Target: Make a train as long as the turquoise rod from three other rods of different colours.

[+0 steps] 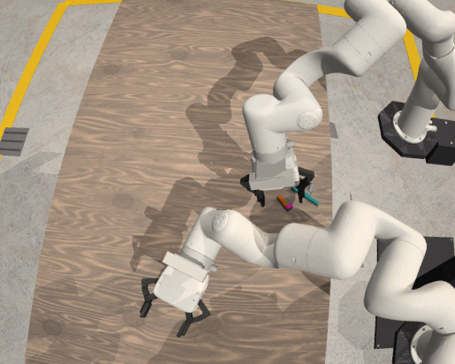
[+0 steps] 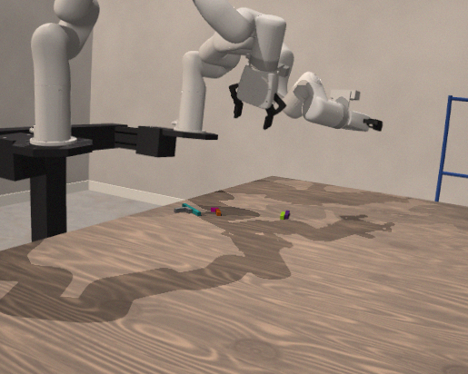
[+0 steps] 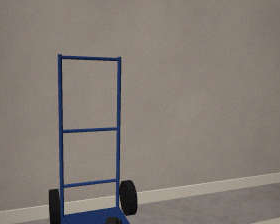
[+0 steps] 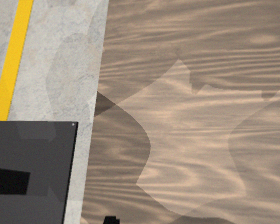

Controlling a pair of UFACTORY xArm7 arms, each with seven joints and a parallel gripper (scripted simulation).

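An orange rod (image 1: 282,201) (image 2: 218,212) lies with a magenta rod (image 1: 289,206) (image 2: 214,210) close by its end, at an angle. The turquoise rod (image 1: 313,200) (image 2: 192,210) lies near the table edge, a grey rod (image 1: 311,188) (image 2: 180,210) close beside it. A lime rod (image 2: 283,215) and a purple rod (image 2: 287,214) lie close together in the exterior view; the top view does not show them. My right gripper (image 2: 252,121) is open, empty and high above the table. My left gripper (image 1: 162,324) is open, empty, raised and pointing sideways, away from the rods.
The wooden table (image 1: 131,88) (image 2: 166,336) (image 4: 201,35) bears all the rods. The right arm hangs over the rod area in the top view, and the left arm's links reach across the table beside it. A blue hand truck (image 3: 60,100) (image 2: 443,136) stands beyond the table.
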